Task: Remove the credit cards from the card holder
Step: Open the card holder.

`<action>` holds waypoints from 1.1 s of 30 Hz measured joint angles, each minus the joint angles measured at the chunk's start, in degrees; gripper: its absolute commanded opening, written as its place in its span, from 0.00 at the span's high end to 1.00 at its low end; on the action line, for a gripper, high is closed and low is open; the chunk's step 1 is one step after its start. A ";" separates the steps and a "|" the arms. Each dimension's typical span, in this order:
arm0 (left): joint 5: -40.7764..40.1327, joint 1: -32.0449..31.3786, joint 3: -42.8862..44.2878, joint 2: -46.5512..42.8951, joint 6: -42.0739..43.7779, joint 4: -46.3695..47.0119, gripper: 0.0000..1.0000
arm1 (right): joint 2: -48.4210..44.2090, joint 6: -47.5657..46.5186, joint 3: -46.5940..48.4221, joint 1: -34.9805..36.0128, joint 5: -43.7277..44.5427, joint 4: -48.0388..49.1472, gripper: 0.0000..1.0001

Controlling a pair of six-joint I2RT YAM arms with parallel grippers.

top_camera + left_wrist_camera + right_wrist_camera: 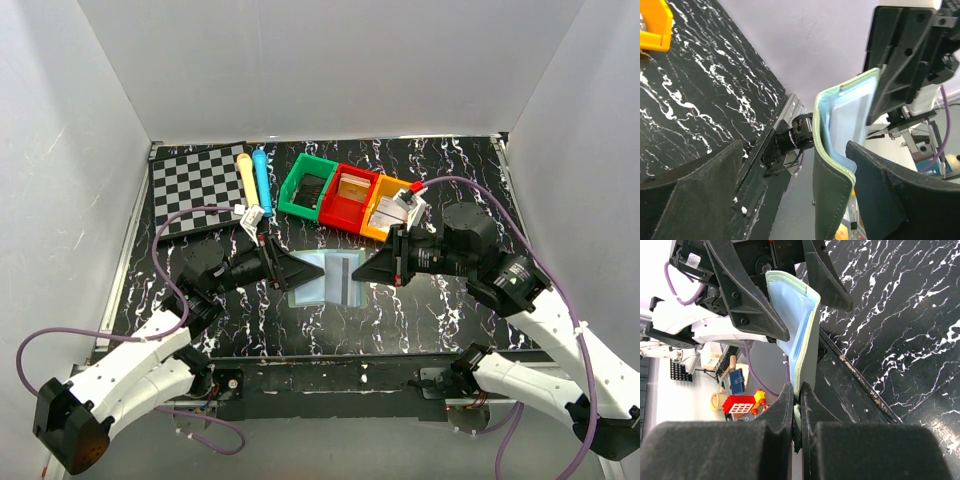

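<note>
The pale blue card holder (322, 278) with teal edging hangs between my two grippers high above the middle of the table. My right gripper (796, 391) is shut on its near edge, and the holder (790, 310) stands up away from it. My left gripper (792, 150) is open, with its jaws wide apart. The holder's green edge (832, 200) sits between them, close to the right finger (890, 195). Pale blue inner layers show at the holder's opening, but I cannot make out a credit card there. A tan-orange card-like piece (350, 187) lies in the red bin.
Green (305, 186), red (338, 212) and orange (376, 228) bins stand in a row behind the grippers. A checkerboard (195, 185) lies at the back left, with a cream stick (245, 180) and a blue stick (263, 178) beside it. The table's front rail (360, 362) is close.
</note>
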 measured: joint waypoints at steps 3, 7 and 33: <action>-1.31 0.00 0.04 1.01 -0.57 -0.96 0.02 | 1.84 -1.62 3.98 0.00 2.10 -5.01 0.99; -2.95 -0.04 1.31 2.36 -1.25 -2.14 0.02 | 3.61 -2.73 7.10 0.00 4.22 -8.33 0.99; -5.09 -3.45 5.75 9.42 -2.95 0.55 0.19 | 5.49 -1.79 7.15 0.15 3.34 -8.50 0.79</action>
